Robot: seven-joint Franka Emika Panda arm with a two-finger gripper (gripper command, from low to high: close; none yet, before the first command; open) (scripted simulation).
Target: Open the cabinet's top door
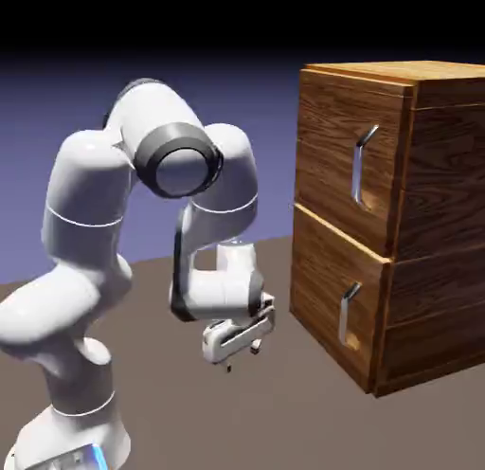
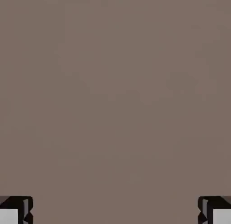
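The hand (image 1: 242, 353) is spread, empty; lift it toward two o'clock; turn it to face the top door's handle (image 1: 358, 167); go gently

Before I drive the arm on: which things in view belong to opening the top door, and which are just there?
Part of the job:
- top door, shut
- its long handle
- cabinet
- pincer, open and empty

Just there:
- lower panel
- its smaller handle
- brown surface underneath
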